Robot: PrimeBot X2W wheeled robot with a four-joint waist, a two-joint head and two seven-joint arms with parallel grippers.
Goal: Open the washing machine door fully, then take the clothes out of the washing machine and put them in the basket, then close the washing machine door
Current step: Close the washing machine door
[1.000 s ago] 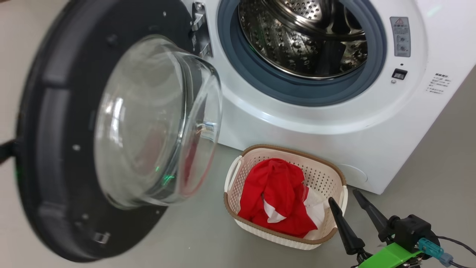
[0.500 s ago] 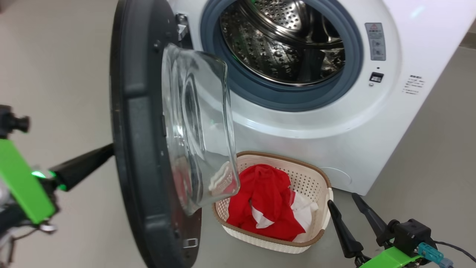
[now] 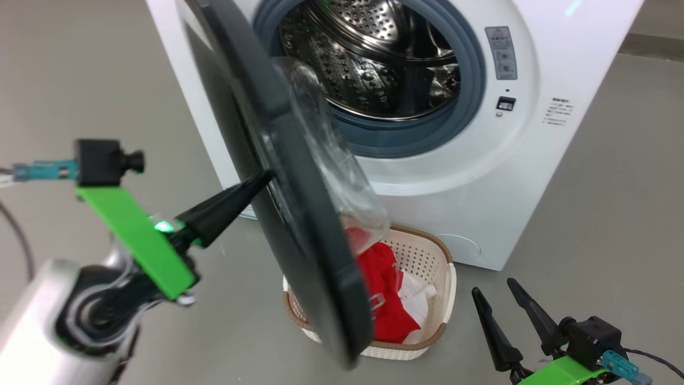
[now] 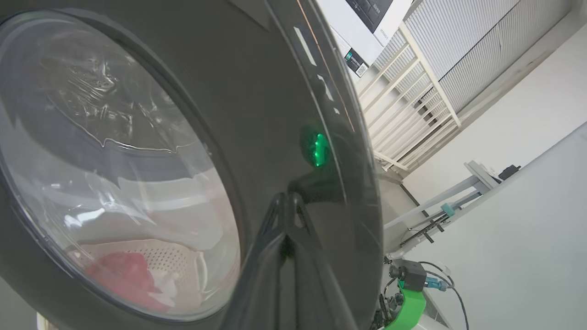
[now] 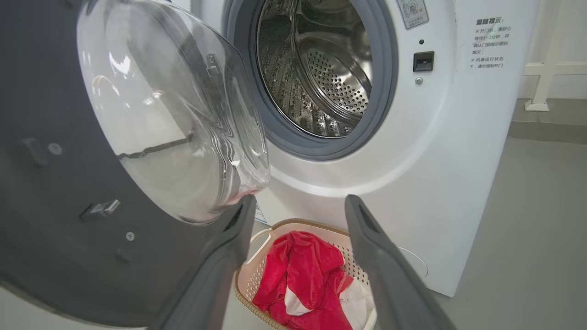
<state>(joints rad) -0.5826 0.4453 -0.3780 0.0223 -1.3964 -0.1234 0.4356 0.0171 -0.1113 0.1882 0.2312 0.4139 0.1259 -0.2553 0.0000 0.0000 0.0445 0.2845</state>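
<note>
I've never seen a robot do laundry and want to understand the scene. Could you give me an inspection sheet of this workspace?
Surface: grey floor.
Job's things: door partly open; no clothes seen in the drum of the washer; red and white clothes in the basket before the washer.
Clutter: nothing seen.
Grippers: left gripper shut, tip at the door's outer face; right gripper open, holding nothing, beside the basket.
Cables: cable at the right wrist.
Surroundings: white rail beyond the washer.
</note>
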